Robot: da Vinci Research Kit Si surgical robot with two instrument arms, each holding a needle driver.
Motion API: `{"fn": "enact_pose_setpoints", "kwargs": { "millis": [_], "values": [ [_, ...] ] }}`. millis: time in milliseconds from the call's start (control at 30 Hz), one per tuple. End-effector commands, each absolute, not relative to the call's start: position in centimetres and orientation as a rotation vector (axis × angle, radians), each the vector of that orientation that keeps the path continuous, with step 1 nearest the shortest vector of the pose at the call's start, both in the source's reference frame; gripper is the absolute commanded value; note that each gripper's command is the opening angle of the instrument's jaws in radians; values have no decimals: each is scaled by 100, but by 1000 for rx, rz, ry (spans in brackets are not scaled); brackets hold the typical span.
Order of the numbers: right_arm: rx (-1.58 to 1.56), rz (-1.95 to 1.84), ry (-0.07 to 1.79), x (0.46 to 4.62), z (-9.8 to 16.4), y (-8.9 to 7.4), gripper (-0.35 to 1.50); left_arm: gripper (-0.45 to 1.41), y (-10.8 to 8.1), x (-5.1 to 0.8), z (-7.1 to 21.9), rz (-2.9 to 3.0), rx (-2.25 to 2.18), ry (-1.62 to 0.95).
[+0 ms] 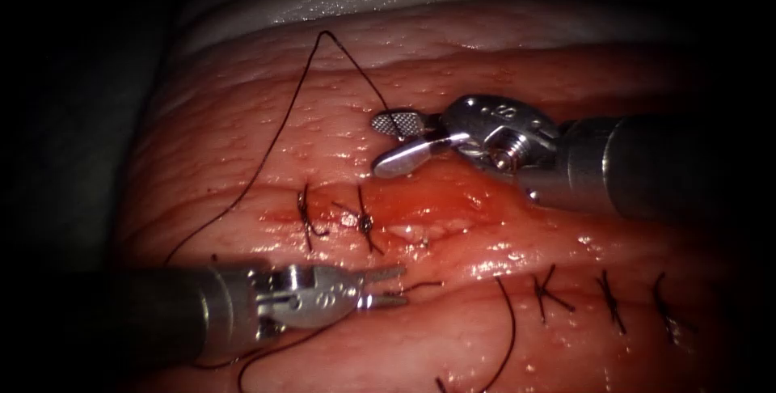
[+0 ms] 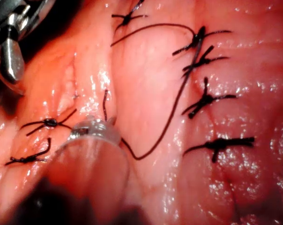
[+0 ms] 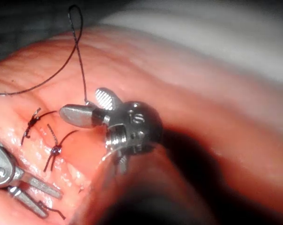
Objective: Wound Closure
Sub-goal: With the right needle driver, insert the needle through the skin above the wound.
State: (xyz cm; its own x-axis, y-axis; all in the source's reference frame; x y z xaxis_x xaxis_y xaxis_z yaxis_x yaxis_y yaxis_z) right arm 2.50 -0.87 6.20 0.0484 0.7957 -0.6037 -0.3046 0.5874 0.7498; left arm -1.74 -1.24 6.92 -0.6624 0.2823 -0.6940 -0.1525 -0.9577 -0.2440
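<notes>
The right tool (image 1: 392, 144) hangs over the tissue (image 1: 242, 118) just beyond the cut (image 1: 404, 211), its jaws wide open and holding nothing. The thread (image 1: 267, 150) starts between its open jaws, rises to a peak at the far side, then runs down to the left toward the left tool. The left tool (image 1: 388, 286) lies near the cut's near edge, jaws slightly parted; a short end of thread (image 1: 422, 285) sits at its tips, but I cannot tell whether it is gripped. Two knotted stitches (image 1: 335, 219) cross the cut's left part. More stitches (image 1: 602, 296) sit to the near right. I cannot make out the needle.
</notes>
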Motion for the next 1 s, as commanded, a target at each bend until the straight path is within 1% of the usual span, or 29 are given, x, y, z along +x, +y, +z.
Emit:
{"fn": "enact_pose_setpoints", "kwargs": {
  "millis": [33,67,100,167,233,467,533,733,867,1000],
  "values": [
    [481,891,1256,254,626,-86,27,4,-125,-179,697,2654,-1150,-241],
    [468,900,1251,253,627,-87,-18,4,-125,-179,697,2654,-1150,-241],
    [456,907,1236,252,628,-87,-35,4,-125,-179,697,2654,-1150,-241],
    [447,911,1217,251,630,-88,-35,4,-125,-180,697,2654,-1149,-241],
    [513,1003,1157,250,632,-89,-35,4,-126,-180,696,2654,-1149,-241],
    [676,1121,1025,251,633,-104,-35,2,-126,-180,696,2654,-1149,-241],
    [750,1186,952,252,632,-109,-35,2,-126,-180,696,2653,-1149,-241],
    [875,1179,814,255,623,-129,-35,2,-125,-181,696,2653,-1149,-241],
    [943,1140,772,259,616,-150,-35,2,-125,-181,696,2653,-1149,-241],
    [974,1126,770,260,610,-164,-35,2,-124,-181,695,2652,-1150,-243]
  ]
}}
